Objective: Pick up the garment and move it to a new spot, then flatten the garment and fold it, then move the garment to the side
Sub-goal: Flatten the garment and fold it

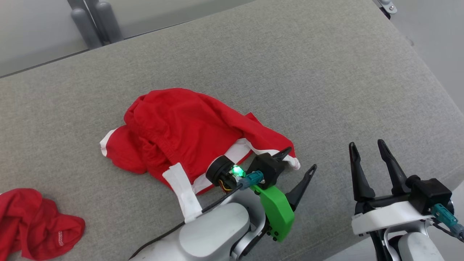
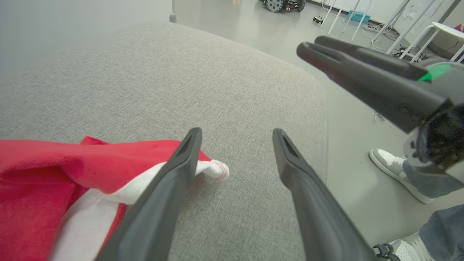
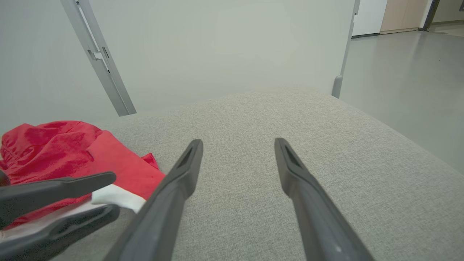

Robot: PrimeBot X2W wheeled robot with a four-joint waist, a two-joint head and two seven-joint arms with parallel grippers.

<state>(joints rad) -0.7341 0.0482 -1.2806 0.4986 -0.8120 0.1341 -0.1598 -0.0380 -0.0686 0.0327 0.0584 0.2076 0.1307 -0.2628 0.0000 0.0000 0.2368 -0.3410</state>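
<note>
Lying crumpled, red white-trimmed garment [image 1: 181,123] rests on woven grey cushion [image 1: 308,72].

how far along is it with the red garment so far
Nothing looks done: the garment lies crumpled, unfolded, on the grey cushion. In hand: the left gripper is open at its white-trimmed corner, not gripping; the right gripper is open over bare cushion. To do: pick up, move, flatten, fold, set aside.

No text, label or number can be read anywhere.
</note>
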